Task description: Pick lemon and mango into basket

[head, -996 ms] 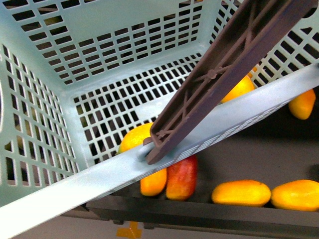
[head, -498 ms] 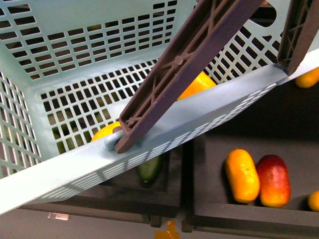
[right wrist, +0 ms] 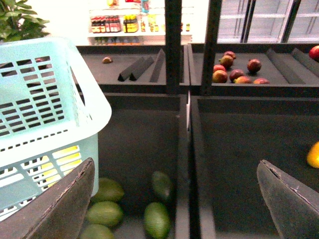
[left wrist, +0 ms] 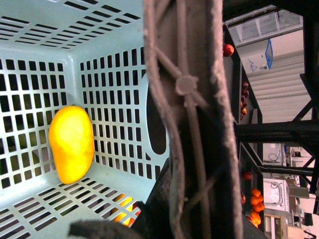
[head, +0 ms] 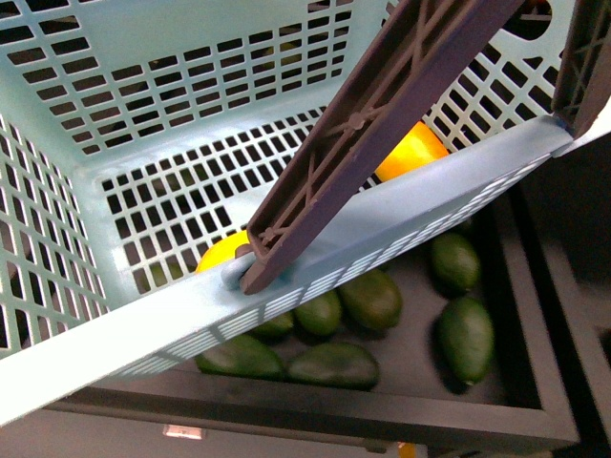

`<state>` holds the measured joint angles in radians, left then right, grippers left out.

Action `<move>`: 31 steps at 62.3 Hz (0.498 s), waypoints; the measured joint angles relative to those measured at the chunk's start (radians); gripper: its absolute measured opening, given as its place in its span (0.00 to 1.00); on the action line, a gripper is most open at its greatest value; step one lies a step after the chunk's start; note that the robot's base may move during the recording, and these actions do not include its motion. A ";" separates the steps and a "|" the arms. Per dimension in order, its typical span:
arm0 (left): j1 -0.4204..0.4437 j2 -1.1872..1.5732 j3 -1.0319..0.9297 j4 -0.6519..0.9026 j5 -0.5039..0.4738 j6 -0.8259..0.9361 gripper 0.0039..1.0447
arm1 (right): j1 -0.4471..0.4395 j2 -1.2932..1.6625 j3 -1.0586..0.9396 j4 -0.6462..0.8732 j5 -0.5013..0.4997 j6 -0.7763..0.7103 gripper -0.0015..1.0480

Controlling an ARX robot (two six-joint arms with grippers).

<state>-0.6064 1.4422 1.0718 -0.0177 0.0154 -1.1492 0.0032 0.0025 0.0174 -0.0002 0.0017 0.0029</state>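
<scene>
The light blue slatted basket (head: pixel 315 258) hangs tilted close to the front camera, its brown handle (head: pixel 363 143) crossing it. Two yellow fruits lie inside. A deeper orange-yellow one, seemingly the mango (head: pixel 412 151), lies by the near wall. A brighter yellow one, seemingly the lemon (head: pixel 221 252), is mostly hidden behind the rim. In the left wrist view one yellow oblong fruit (left wrist: pixel 71 144) rests on the basket floor. My left gripper (left wrist: pixel 194 204) is shut on the basket handle (left wrist: pixel 189 99). My right gripper (right wrist: pixel 177 209) is open and empty beside the basket (right wrist: pixel 40 114).
A black tray (head: pixel 516 410) with several dark green oval fruits (head: pixel 466 336) lies under the basket; they also show in the right wrist view (right wrist: pixel 157 219). A yellow fruit (right wrist: pixel 314 154) lies in the tray to the right. Red fruits (right wrist: pixel 234 69) sit on a back shelf.
The front view has shifted along the shelf: the tray of orange and red mangoes slid out to the right and the green fruit tray is now below. The basket stays held.
</scene>
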 joint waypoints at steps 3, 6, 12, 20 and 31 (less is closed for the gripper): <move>0.000 0.000 0.000 0.000 0.001 0.001 0.04 | 0.000 0.000 0.000 -0.001 0.002 0.000 0.92; 0.000 0.000 0.000 0.000 0.000 0.002 0.04 | 0.000 0.002 0.000 -0.001 -0.002 0.000 0.92; 0.000 0.000 0.000 0.000 0.000 0.002 0.04 | 0.000 0.002 0.000 -0.002 0.000 0.000 0.92; 0.000 0.000 0.000 0.000 0.003 0.000 0.04 | 0.000 0.001 0.000 -0.001 0.001 0.000 0.92; 0.000 0.000 0.000 0.000 0.006 0.000 0.04 | 0.000 0.002 0.000 -0.001 0.001 0.000 0.92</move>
<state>-0.6067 1.4422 1.0718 -0.0174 0.0219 -1.1492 0.0032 0.0040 0.0174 -0.0013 0.0025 0.0032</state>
